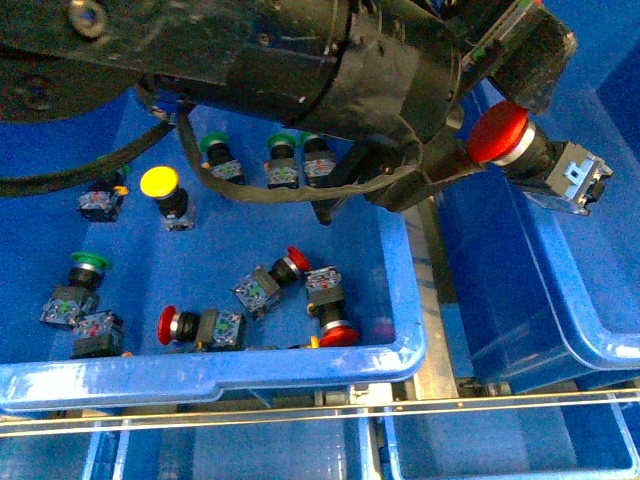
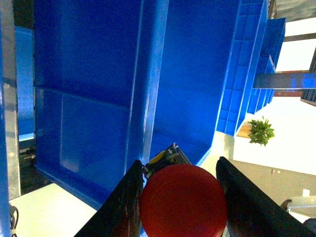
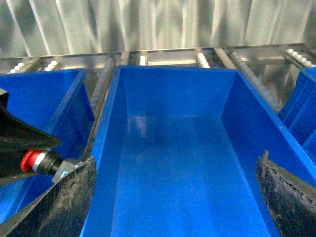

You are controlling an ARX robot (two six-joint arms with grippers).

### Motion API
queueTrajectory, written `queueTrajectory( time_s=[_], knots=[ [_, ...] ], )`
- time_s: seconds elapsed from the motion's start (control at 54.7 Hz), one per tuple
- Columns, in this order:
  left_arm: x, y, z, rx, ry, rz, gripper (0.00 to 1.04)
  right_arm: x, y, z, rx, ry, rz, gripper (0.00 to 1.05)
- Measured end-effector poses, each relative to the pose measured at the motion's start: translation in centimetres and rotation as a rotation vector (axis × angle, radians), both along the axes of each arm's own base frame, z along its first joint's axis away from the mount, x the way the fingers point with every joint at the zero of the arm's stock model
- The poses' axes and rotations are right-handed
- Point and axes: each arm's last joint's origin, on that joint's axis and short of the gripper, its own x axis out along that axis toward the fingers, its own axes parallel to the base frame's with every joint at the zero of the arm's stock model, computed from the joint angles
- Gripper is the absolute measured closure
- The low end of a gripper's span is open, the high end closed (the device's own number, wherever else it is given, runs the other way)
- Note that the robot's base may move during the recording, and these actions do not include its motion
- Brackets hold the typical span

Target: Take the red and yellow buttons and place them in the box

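Observation:
My left gripper (image 1: 492, 140) is shut on a red button (image 1: 508, 128) by its cap and holds it in the air over the left side of the box (image 1: 600, 350), black body pointing right. In the left wrist view the red cap (image 2: 182, 200) fills the gap between the two fingers (image 2: 126, 202), with the box wall (image 2: 98, 98) beyond. My right gripper (image 3: 175, 197) is open over the empty box (image 3: 173, 71), and the held red button (image 3: 30, 159) shows at its side. A yellow button (image 1: 160, 182) and three more red buttons (image 1: 167, 325) (image 1: 297, 260) (image 1: 338, 335) lie in the left bin.
The left bin (image 1: 300, 365) has a notched front rim and also holds green-capped buttons (image 1: 88, 262) (image 1: 213, 143) (image 1: 282, 142). A metal rail (image 1: 435, 330) runs between the two bins. My left arm (image 1: 300, 60) crosses the top of the front view. More blue bins (image 1: 480, 440) sit below.

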Motion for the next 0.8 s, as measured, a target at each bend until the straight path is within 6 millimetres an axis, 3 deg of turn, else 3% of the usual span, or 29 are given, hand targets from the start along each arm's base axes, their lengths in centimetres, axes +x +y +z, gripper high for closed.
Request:
queueTrajectory(
  time_s=[0.201,0.311,0.402,0.805],
  knots=[
    [1.3,-1.3,1.8,-0.028,-0.036,-0.008,0.69,0.0,0.0,0.0,-0.009,0.02,-0.009,0.07],
    [1.7,-1.9,2.7,-0.041,-0.055,-0.013,0.69,0.4,0.0,0.3,-0.114,0.397,0.024,0.07],
    [1.7,-2.4,3.2,-0.051,-0.065,-0.023,0.69,1.4,0.2,0.7,-0.185,0.519,0.102,0.07],
    [1.8,-2.6,2.4,-0.036,-0.05,-0.017,0.69,5.8,1.6,0.3,-0.396,0.471,0.301,0.07]
  ],
)
